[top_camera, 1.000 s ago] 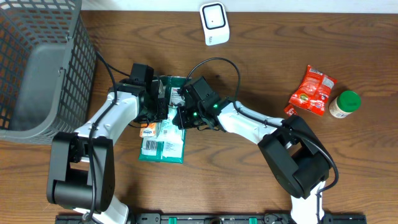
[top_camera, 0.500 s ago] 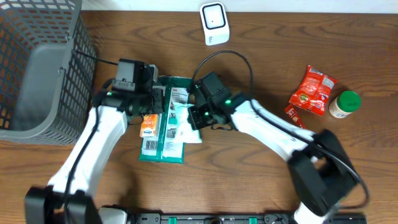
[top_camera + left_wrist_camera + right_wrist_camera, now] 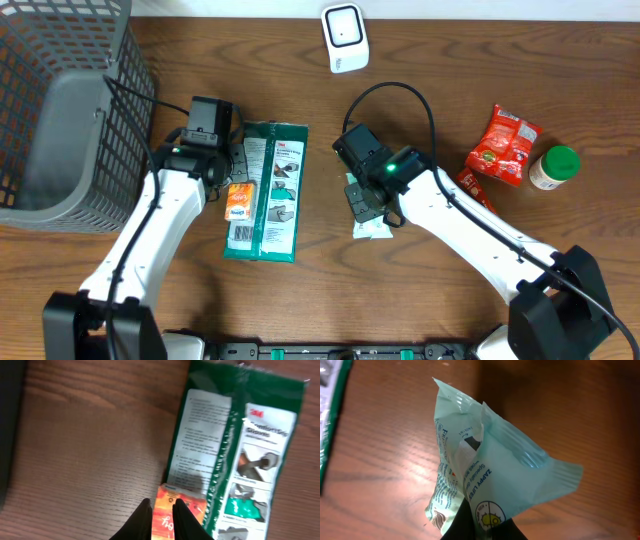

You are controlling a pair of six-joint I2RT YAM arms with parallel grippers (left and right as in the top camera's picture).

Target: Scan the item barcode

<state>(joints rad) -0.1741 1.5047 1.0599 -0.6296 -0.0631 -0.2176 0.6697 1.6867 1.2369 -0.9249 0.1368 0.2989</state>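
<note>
My right gripper (image 3: 487,527) is shut on a pale teal wipes packet (image 3: 495,460), pinching its lower edge; a small barcode shows on its left flap. From overhead the packet (image 3: 372,222) hangs at the right gripper (image 3: 368,200) over bare wood at mid-table. A white scanner (image 3: 345,38) stands at the back edge. My left gripper (image 3: 160,503) hovers with a narrow gap between its fingers and nothing in it, just above an orange packet (image 3: 167,515) lying on the corner of a green glove pack (image 3: 240,450).
A grey mesh basket (image 3: 60,100) fills the back left. The green glove pack (image 3: 270,190) lies left of centre. A red snack bag (image 3: 503,147) and a green-lidded jar (image 3: 555,166) sit at the right.
The right arm has carried the teal packet rightward, off the green pack. The left gripper has drawn back to the left and its fingers have parted slightly.
</note>
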